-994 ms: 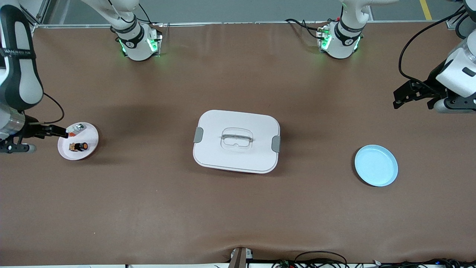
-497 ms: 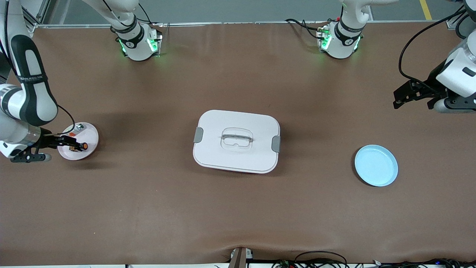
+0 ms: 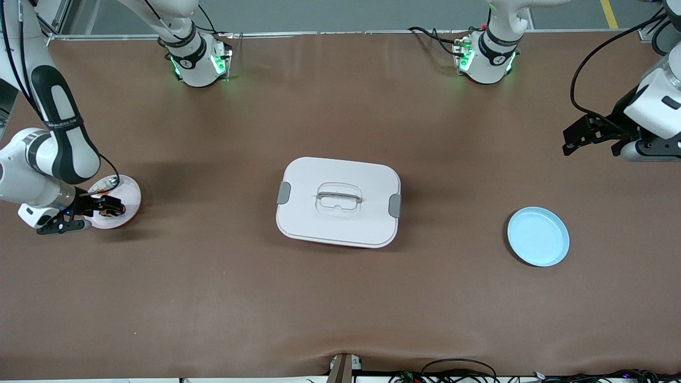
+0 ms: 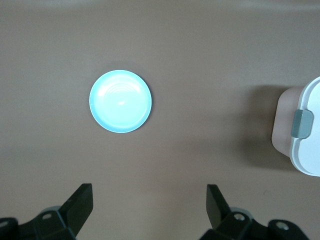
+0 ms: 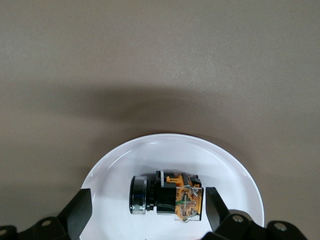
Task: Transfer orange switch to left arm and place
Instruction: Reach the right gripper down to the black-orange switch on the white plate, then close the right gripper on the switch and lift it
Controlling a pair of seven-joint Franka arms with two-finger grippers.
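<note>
The orange switch (image 5: 167, 196) lies on its side on a small white plate (image 5: 150, 150) at the right arm's end of the table. My right gripper (image 5: 148, 194) is open and down over that plate (image 3: 130, 194), one finger on each side of the switch without touching it. From the front, the gripper (image 3: 113, 206) hides most of the switch. The white box (image 3: 338, 201) sits closed at the table's middle. My left gripper (image 3: 592, 148) hangs open and empty over bare table at the left arm's end; its own view (image 4: 148, 192) looks down on brown table.
A small silver-and-clear part (image 3: 111, 182) shares the white plate, farther from the front camera than the switch. A light blue plate (image 3: 538, 236) (image 4: 120, 101) sits empty between the box (image 4: 305, 135) and the left arm's end. Cables run along the table's near edge.
My right arm has swung in and lowered, bringing its gripper from beside the silver-and-clear part to around the orange switch. The left arm has not moved.
</note>
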